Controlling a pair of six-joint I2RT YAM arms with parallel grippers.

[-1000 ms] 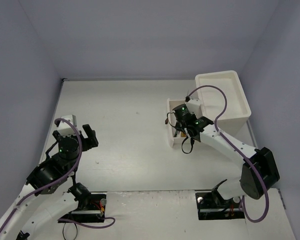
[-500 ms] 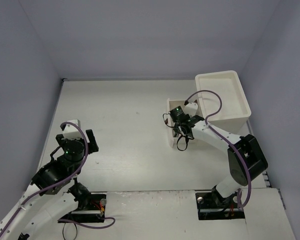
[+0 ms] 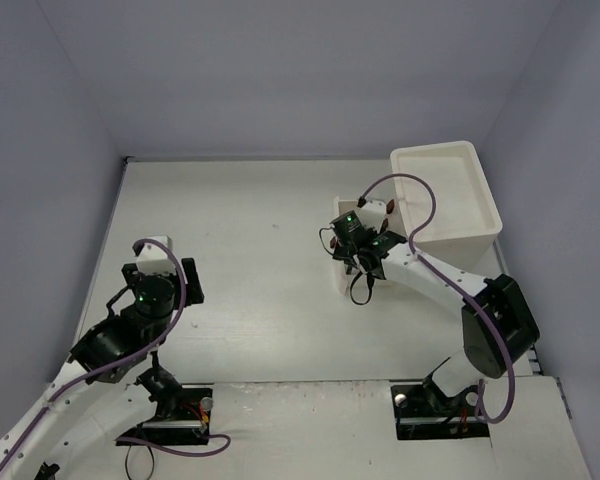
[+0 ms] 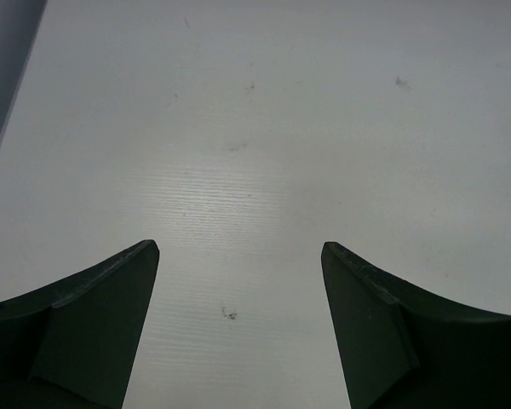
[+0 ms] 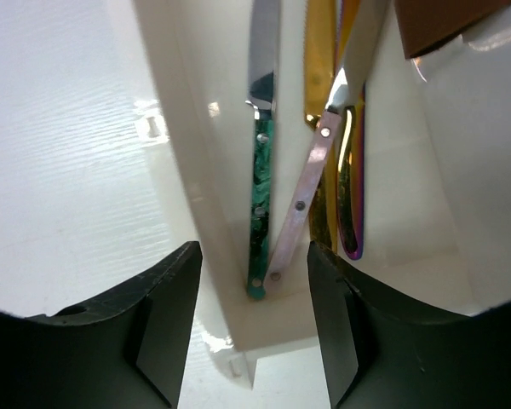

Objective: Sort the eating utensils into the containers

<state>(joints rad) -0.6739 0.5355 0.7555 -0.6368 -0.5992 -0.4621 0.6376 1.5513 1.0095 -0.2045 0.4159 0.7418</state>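
A cream-white drawer [image 3: 339,278] lies pulled out on the table, left of the white drawer unit [image 3: 450,195]. My right gripper [image 3: 355,262] hangs over it, open and empty. In the right wrist view its jaws [image 5: 251,256] straddle the drawer's near left corner [image 5: 238,328]. Inside lie a green-handled knife [image 5: 258,200], a pink-handled knife [image 5: 302,200], a gold utensil [image 5: 319,77] and an iridescent purple one [image 5: 352,200]. A brown handle [image 5: 443,21] shows at the far end. My left gripper [image 3: 190,282] is open and empty [image 4: 238,247] over bare table.
The drawer unit's recessed top stands at the back right, close to the right wall. Grey walls enclose the table on three sides. A purple cable [image 3: 405,190] loops above my right wrist. The table [image 4: 255,128] under my left gripper bears only small marks.
My right gripper shifted slightly left and back over the drawer, and its arm folded in. My left gripper swung slightly right and lower in the view.
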